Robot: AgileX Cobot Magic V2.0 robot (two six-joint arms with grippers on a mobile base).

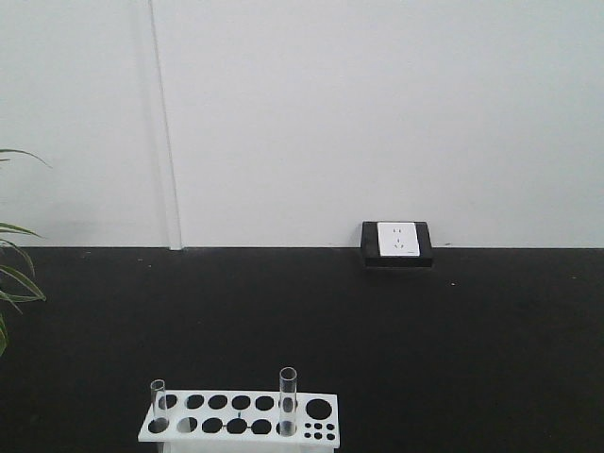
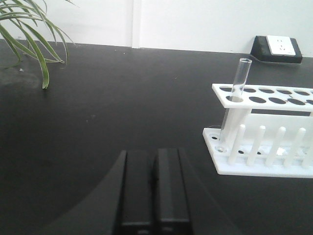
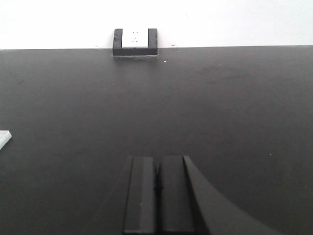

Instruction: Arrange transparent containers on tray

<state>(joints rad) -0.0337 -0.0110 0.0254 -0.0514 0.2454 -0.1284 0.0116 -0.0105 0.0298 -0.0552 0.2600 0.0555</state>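
Test tubes [image 1: 288, 401] — two — stand in the white rack [image 1: 250, 414]

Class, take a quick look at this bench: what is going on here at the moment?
Nothing is being handled yet. One test tube stands upright at the left end of the white rack on the black table, and a second tube stands further right. The left gripper and right gripper are both shut and empty. No tray is in view.
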